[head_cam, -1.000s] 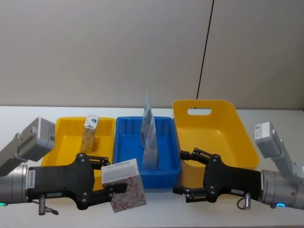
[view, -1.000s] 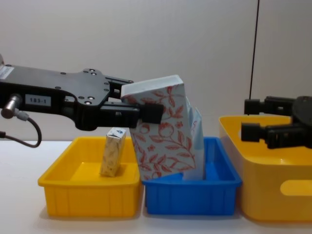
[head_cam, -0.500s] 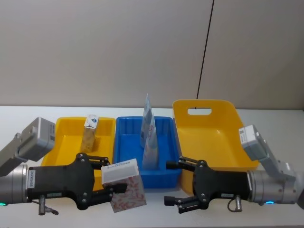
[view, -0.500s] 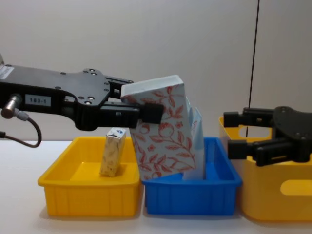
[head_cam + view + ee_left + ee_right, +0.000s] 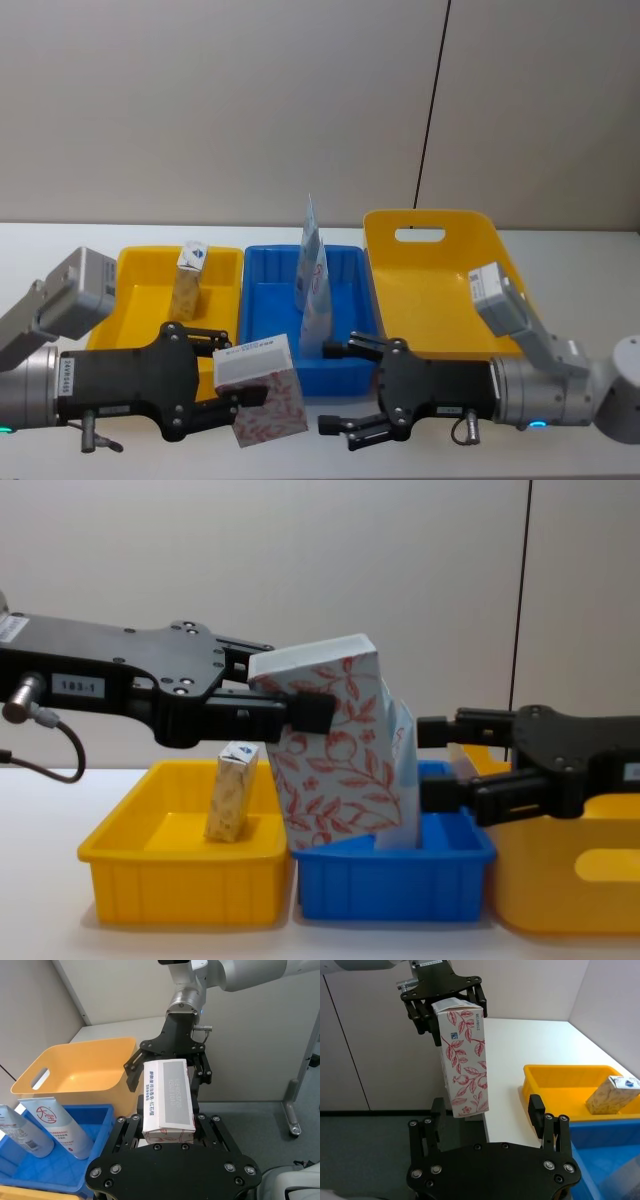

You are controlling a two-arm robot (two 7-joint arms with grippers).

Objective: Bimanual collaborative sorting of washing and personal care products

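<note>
Chest view: floral carton, seemingly aloft

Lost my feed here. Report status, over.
Left gripper shut on floral carton, held tilted in the air. Right gripper open, facing the carton, not touching. Tubes stand in blue bin behind, outside the gap.

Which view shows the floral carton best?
Right wrist view: the floral carton shows full length in the left gripper, the open right gripper facing it. Chest view shows it tilted side-on; head view its top and one side; left wrist view its labelled end.
</note>
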